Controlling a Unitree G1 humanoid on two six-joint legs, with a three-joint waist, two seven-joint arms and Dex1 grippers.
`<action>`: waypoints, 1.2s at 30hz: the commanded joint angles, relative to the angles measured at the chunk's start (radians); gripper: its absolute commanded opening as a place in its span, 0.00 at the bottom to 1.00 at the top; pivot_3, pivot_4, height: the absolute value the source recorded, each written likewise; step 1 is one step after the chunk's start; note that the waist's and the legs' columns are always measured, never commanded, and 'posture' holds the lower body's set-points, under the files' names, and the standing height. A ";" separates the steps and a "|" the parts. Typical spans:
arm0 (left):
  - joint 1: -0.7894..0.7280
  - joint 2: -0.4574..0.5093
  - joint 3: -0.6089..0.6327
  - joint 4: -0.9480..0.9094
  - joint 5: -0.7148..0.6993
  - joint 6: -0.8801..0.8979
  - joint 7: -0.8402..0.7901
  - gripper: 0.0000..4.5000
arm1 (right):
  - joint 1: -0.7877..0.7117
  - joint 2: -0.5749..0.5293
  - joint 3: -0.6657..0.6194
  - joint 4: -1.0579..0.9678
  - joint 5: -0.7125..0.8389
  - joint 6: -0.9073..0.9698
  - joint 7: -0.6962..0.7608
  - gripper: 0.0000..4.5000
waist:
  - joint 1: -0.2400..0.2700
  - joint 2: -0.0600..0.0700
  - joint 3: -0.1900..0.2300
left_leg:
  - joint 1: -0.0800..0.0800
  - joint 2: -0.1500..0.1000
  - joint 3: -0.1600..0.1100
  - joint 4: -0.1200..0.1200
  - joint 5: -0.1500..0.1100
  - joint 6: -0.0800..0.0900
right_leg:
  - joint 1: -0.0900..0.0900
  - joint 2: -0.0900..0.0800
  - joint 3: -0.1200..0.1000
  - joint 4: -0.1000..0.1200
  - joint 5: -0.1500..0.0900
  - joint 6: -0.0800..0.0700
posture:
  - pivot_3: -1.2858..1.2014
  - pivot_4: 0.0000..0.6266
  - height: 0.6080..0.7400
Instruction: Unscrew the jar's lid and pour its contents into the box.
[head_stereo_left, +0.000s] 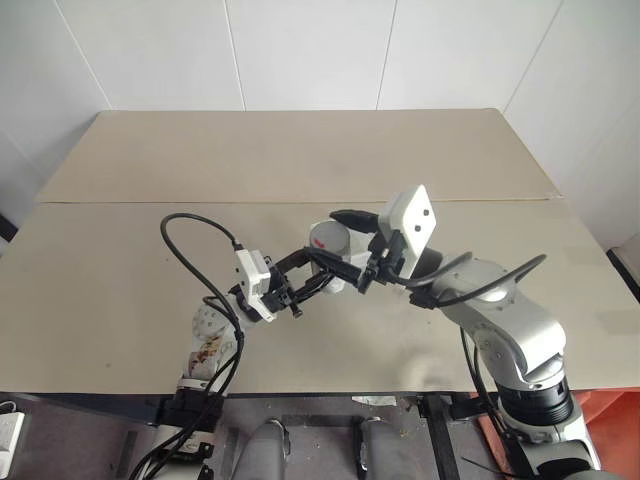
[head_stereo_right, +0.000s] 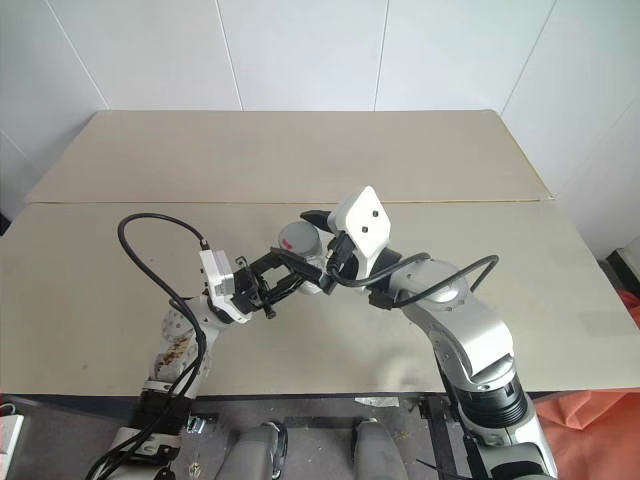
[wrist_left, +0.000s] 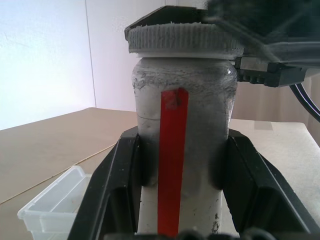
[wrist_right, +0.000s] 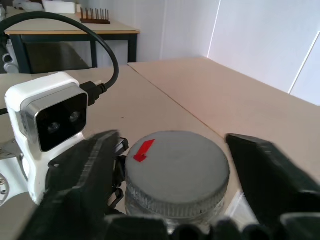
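The jar, grey-clear with a red stripe, stands upright above the table, and my left gripper is shut on its body from both sides. On top sits the grey ribbed lid with a red mark. My right gripper reaches in from the right, one black finger on each side of the lid, not yet shut on it. The box, of clear whitish plastic, lies on the table below and beside the jar. The contents are hidden inside the jar.
The two hands meet over the near middle of the beige table, which has a seam across it and white walls behind. A black cable loops up from the left wrist. Another table stands far off.
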 joint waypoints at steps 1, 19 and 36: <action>-0.006 -0.005 -0.005 -0.043 -0.006 -0.016 0.004 0.42 | -0.002 -0.004 0.000 -0.027 -0.013 -0.035 0.011 0.61 | 0.000 0.000 0.000 | 0.000 0.000 0.000 0.000 0.000 0.000 | 0.000 0.000 0.000 0.000 0.000 0.000 | 0.52 0.24 1.00; -0.005 0.008 -0.011 -0.024 0.007 -0.038 -0.014 0.42 | -0.067 0.086 -0.198 -0.050 0.290 0.127 -0.071 0.61 | 0.000 0.000 0.000 | 0.000 0.001 0.001 0.000 0.000 0.000 | 0.000 0.001 0.000 0.000 0.000 -0.001 | 0.52 0.24 1.00; -0.032 0.042 0.036 -0.006 -0.014 -0.026 -0.004 0.42 | 0.331 -0.256 -0.230 -0.001 0.014 0.394 -0.262 0.61 | -0.005 0.000 0.000 | -0.001 0.001 0.004 -0.001 0.000 0.000 | -0.001 0.001 0.003 -0.001 0.000 -0.001 | 0.52 0.24 1.00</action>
